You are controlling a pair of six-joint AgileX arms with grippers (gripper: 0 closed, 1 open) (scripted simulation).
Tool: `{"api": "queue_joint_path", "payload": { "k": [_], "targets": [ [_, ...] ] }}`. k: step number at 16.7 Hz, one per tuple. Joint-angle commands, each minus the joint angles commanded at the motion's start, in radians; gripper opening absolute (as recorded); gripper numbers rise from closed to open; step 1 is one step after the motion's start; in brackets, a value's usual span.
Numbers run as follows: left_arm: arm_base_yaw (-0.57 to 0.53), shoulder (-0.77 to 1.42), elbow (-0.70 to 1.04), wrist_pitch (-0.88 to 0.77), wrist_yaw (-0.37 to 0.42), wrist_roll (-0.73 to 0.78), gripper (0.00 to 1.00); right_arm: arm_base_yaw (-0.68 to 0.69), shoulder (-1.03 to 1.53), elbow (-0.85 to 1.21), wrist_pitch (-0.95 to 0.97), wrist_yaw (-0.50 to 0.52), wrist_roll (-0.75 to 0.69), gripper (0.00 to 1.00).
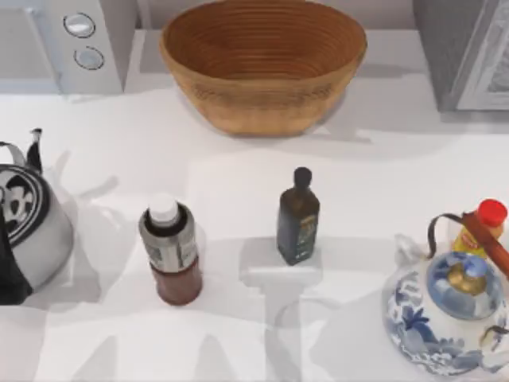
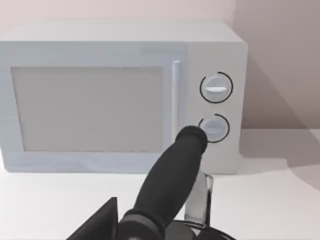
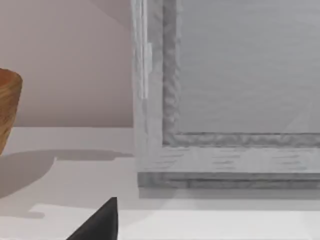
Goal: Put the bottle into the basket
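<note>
Neither gripper's opening can be told, and nothing is held. The bottle is left upright near the tabletop's front-left, well apart from the basket at the back edge, so the grasp is judged not yet begun.

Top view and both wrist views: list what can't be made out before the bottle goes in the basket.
- Bottle: label print too small to read, top view.
- Basket: top rim cut off by the top view's edge; in the right wrist view just a sliver at the edge.
- Yellow bottle: body hidden behind the blue-and-white teapot.
- Kettle: cut off by the left edge.
</note>
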Motion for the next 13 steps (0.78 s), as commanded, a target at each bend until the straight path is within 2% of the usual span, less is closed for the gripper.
{"api": "queue_joint_path", "payload": {
  "k": [3,5,8,13],
  "targets": [
    [-0.004,0.013,0.001,0.005,0.011,0.005,1.00,0.000,0.000,0.000,0.000,0.000,0.000,1.00],
    [-0.021,0.067,0.003,0.027,0.048,0.027,1.00,0.000,0.000,0.000,0.000,0.000,0.000,1.00],
    [-0.065,0.224,0.024,0.118,0.144,0.084,1.00,0.000,0.000,0.000,0.000,0.000,0.000,1.00],
    [-0.142,0.570,0.090,0.399,0.342,0.177,1.00,0.000,0.000,0.000,0.000,0.000,0.000,1.00]
  ]
}}
